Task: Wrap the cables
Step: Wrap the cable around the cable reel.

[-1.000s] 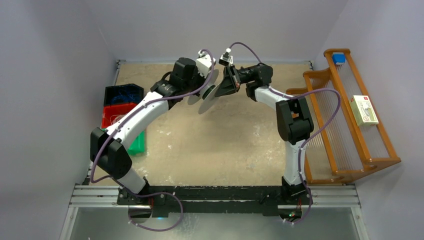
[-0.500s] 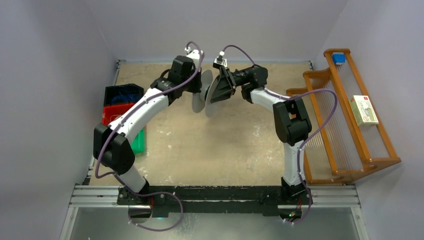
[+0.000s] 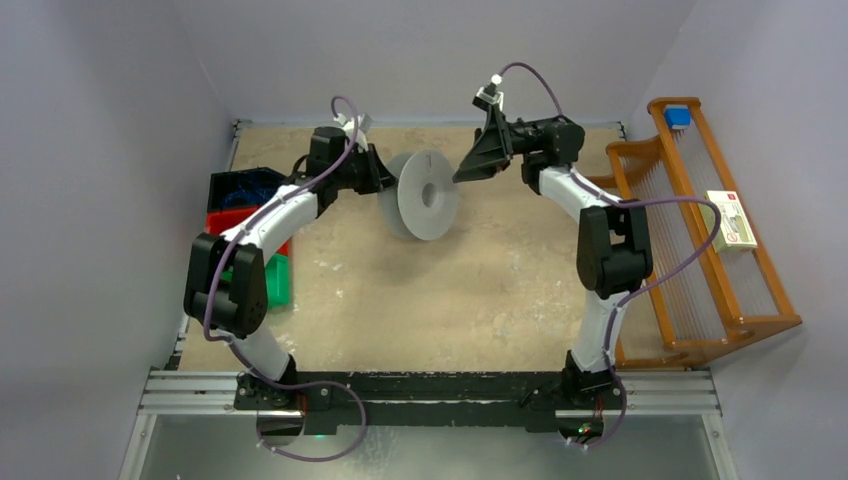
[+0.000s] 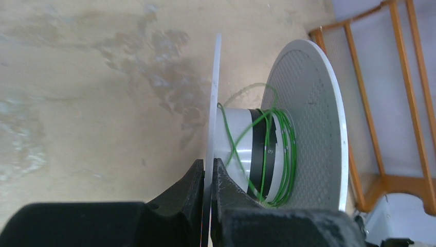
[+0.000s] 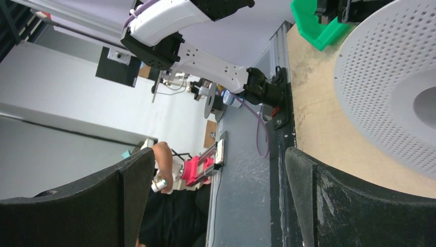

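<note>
A pale grey round spool (image 3: 428, 195) hangs over the far middle of the table, one perforated flange facing up toward the top camera. My left gripper (image 3: 385, 180) holds it from the left, and in the left wrist view the left gripper (image 4: 207, 163) is shut on the thin near flange (image 4: 213, 98). The cables (image 4: 282, 149) show as thin green wire looped loosely round the spool's hub, beside a black band. My right gripper (image 3: 462, 172) stands just right of the spool, apart from it. The right gripper (image 5: 220, 159) is open with nothing between its fingers, and the spool (image 5: 391, 92) lies beside it.
A wooden rack (image 3: 690, 230) stands along the right edge and carries a small box (image 3: 730, 220) and a blue item (image 3: 679, 115). Blue (image 3: 245, 187), red (image 3: 232, 222) and green (image 3: 277, 282) bins sit at the left edge. Bare table lies in front of the spool.
The right gripper has opened, let go of the spool and drawn back to the right. The left arm has come down and turned the spool's flange toward the top camera.
</note>
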Motion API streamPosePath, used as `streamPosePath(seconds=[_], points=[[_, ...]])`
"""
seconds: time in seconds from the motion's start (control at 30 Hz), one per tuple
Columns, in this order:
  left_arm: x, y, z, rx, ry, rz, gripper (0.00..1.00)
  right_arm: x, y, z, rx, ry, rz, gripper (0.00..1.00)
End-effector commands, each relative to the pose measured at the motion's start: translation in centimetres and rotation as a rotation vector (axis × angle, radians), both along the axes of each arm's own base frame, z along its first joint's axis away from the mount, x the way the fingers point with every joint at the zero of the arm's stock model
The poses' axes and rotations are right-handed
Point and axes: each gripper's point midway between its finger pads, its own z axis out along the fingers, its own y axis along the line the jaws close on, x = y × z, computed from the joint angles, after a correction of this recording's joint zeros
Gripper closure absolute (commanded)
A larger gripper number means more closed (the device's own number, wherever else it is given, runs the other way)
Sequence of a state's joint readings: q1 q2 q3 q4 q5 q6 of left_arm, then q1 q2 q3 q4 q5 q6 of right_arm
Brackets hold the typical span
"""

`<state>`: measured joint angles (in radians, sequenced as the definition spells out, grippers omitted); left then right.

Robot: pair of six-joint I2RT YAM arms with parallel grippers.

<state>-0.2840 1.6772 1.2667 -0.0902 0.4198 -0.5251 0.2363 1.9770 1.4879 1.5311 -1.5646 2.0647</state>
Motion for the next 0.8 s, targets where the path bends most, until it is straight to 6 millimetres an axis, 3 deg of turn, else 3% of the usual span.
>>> streamPosePath(seconds=[0.0,0.13,0.3,0.33,0.37,0.4,0.47,0.53,0.77], points=[[0.2,-2.7,3.3,-0.147,-0.099,-0.101,1.00,-2.9,-2.3,-0.3,0.124,-0.774,-0.018,0.01],[-0.3,-3.3,2.8,-0.178,-0.098,-0.140,1.00,-2.5,-3.8,2.1,0.213,-0.807,-0.115,0.01],[-1.4,-3.9,4.1,-0.219,-0.149,-0.205,1.00,-2.6,-4.0,4.6,0.321,-0.847,-0.209,0.01],[-1.5,-3.9,4.4,-0.219,-0.159,-0.217,1.00,-1.2,-3.8,4.9,0.317,-0.827,-0.270,0.01],[-1.7,-3.9,4.7,-0.216,-0.167,-0.224,1.00,1.3,-3.7,5.3,0.277,-0.781,-0.382,0.01],[-1.7,-3.9,4.8,-0.212,-0.173,-0.223,1.00,4.9,-3.9,5.6,0.187,-0.857,-0.552,0.01],[-1.8,-3.8,5.0,-0.205,-0.177,-0.221,1.00,10.2,-4.6,5.4,-0.115,-1.010,-0.849,0.01],[-1.9,-3.7,4.7,-0.196,-0.174,-0.219,1.00,11.0,-4.8,4.8,-0.187,-1.096,-0.877,0.01],[-1.9,-3.4,4.9,-0.182,-0.183,-0.207,1.00,8.7,-6.2,-0.7,-0.337,-1.235,-0.765,0.01]])
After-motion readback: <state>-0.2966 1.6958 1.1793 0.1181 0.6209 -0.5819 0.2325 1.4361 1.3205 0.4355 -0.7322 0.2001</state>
